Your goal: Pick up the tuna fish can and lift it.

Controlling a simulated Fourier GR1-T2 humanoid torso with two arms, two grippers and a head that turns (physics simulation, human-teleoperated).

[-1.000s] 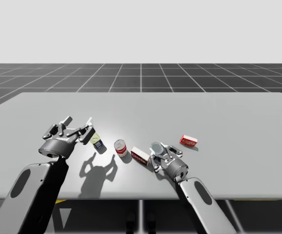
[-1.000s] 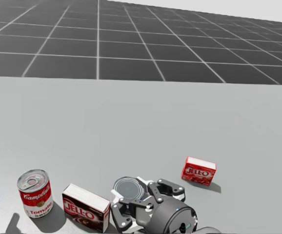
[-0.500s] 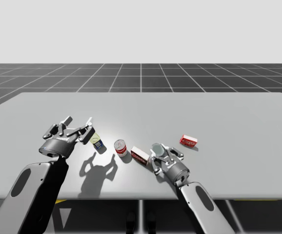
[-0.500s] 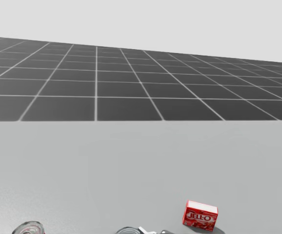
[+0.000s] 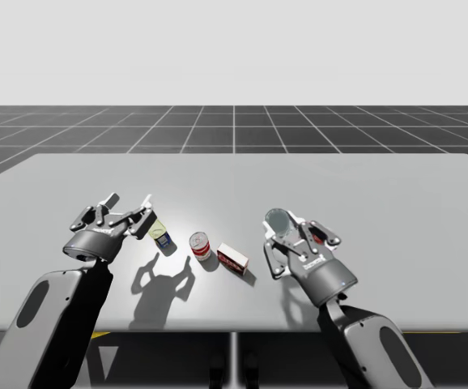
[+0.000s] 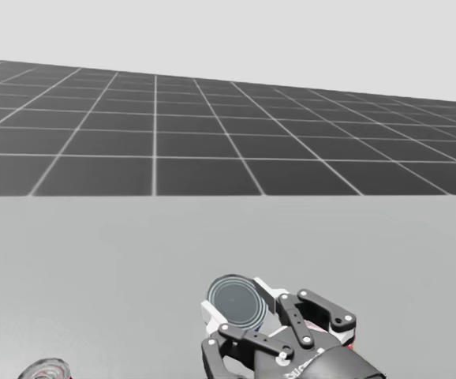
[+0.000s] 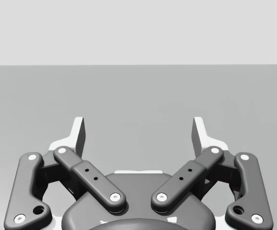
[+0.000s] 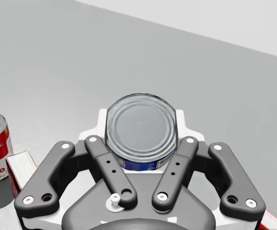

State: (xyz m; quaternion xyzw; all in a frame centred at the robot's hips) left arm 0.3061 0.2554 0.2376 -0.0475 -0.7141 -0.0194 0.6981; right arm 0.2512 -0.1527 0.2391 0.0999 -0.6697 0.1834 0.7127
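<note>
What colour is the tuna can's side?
Blue; the tuna can shows best in the right wrist view.

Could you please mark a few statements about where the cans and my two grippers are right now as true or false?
1. My right gripper is shut on the tuna fish can. True.
2. The red-and-white can stands upright beside the dark red box. True.
3. My left gripper is shut on the red-and-white can. False: it is open and empty; that can stands on the table.
4. The tuna fish can rests on the table. False: it is held above the table.
</note>
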